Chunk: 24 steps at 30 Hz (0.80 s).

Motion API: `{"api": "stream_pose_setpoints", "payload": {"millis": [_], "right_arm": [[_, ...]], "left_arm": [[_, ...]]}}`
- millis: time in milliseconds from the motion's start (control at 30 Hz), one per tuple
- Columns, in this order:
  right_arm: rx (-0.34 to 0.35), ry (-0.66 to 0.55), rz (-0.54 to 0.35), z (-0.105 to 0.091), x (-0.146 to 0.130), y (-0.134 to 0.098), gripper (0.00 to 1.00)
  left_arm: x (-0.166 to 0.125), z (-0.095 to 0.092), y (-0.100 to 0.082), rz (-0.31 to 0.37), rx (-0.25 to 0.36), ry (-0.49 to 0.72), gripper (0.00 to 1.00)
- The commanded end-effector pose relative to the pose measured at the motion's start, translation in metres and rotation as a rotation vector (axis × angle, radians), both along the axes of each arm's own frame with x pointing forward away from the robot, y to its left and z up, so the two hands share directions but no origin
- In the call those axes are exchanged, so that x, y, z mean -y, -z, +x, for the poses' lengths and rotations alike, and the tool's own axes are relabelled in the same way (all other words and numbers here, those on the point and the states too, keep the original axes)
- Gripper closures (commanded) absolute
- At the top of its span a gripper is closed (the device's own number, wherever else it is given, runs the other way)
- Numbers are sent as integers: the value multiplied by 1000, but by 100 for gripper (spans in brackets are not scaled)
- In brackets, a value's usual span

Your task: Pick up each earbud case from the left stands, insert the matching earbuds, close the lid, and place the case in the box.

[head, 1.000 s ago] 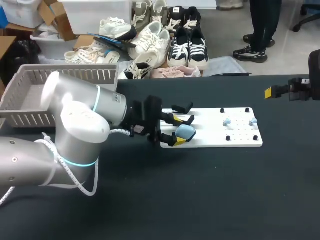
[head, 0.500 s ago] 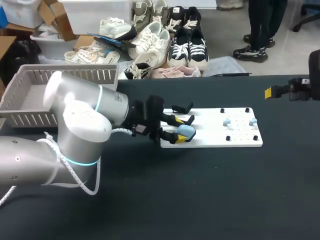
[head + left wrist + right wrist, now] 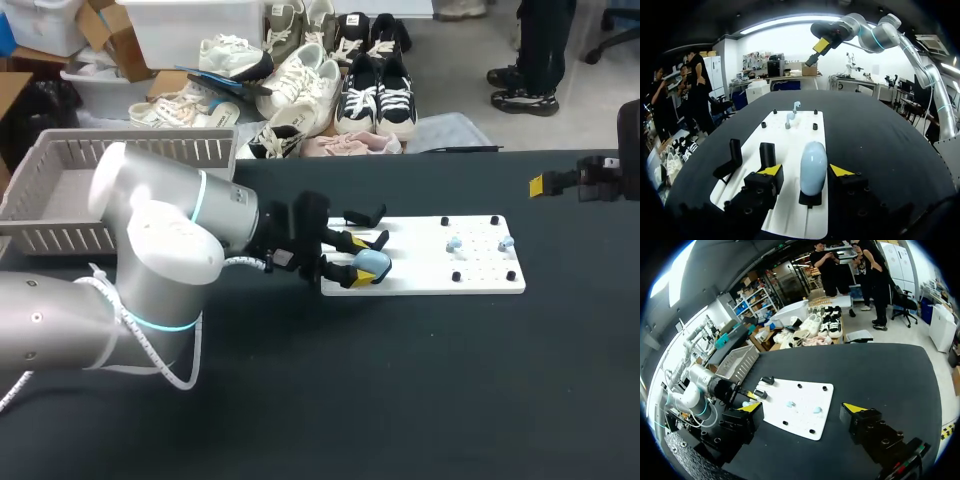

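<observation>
My left gripper [image 3: 806,170] stood apart astride the pale blue earbud case [image 3: 813,160], ungripped on its stand at the white board's [image 3: 420,278] left end. Right gripper [image 3: 803,407] hung apart, far right. Earbuds [image 3: 455,243] lay unloaded and no case was in the basket [image 3: 60,200]: I judged nearly everything left to do

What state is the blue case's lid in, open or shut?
Shut. The blue case is one smooth closed shell, upright on its black stand, between the left gripper's open fingers.
</observation>
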State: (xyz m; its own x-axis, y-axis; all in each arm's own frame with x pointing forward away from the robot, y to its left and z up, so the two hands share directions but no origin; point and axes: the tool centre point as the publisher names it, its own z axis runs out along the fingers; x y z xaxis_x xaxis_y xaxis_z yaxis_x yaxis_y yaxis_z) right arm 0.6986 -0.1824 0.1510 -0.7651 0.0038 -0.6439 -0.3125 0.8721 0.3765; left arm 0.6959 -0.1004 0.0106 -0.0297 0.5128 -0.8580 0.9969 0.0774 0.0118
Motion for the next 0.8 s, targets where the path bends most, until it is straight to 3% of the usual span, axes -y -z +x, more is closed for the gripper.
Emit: {"api": "stream_pose_setpoints", "payload": {"millis": [33, 100, 200, 800], "right_arm": [[0, -6, 4, 0, 2, 1, 0], [0, -6, 4, 0, 2, 1, 0], [0, -6, 4, 0, 2, 1, 0], [0, -6, 4, 0, 2, 1, 0]], "left_arm": [[-2, 1, 0, 4, -5, 4, 43], [-2, 1, 0, 4, -5, 3, 42], [-3, 1, 0, 6, -5, 2, 52], [-4, -3, 0, 4, -11, 1, 54]]}}
